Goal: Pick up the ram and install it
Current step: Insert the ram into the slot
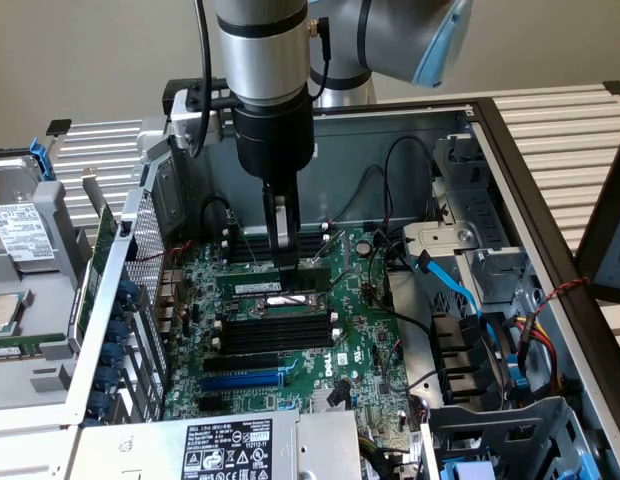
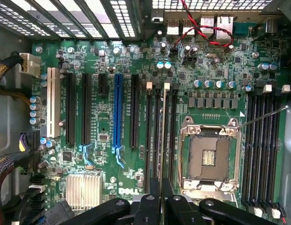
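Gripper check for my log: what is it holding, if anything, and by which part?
The gripper holds the long thin green circuit-board ram stick, pinched at the middle of its upper long edge.

white "dell" logo [image 2: 128,191] on green motherboard [image 2: 101,117]; power supply label [image 1: 226,447] text unreadable.

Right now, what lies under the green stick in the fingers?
Long black memory slots on the motherboard. The ram is seen edge-on, so the strip directly beneath it is covered.
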Motion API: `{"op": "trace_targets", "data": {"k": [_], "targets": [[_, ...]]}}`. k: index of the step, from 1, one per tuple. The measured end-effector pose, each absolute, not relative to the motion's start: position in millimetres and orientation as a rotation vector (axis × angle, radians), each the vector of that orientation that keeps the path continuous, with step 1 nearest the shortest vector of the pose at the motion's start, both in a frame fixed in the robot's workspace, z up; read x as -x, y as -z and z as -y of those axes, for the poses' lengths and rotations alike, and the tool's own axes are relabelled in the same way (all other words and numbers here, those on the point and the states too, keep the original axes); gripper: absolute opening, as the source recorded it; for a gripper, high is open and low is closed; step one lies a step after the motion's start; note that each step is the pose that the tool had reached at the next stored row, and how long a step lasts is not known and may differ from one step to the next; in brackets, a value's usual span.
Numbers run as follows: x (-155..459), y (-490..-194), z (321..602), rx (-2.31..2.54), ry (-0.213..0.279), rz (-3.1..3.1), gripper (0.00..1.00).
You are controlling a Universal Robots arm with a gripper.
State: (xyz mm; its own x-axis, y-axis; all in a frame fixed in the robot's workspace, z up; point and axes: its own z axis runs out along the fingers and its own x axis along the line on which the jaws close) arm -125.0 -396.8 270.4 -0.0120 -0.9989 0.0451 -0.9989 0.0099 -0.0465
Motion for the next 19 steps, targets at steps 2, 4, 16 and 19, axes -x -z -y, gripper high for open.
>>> {"op": "trace_targets", "data": {"k": [2,4,16,19], "targets": [[125.0,-266.8,396.9,2.208,0.102,-2.232,0.13],[125.0,-264.2,397.9,2.208,0.101,-2.232,0.13],[125.0,-255.3,401.7,2.221,0.100,-2.219,0.13],[124.9,-254.0,402.7,2.225,0.100,-2.215,0.13]]}}
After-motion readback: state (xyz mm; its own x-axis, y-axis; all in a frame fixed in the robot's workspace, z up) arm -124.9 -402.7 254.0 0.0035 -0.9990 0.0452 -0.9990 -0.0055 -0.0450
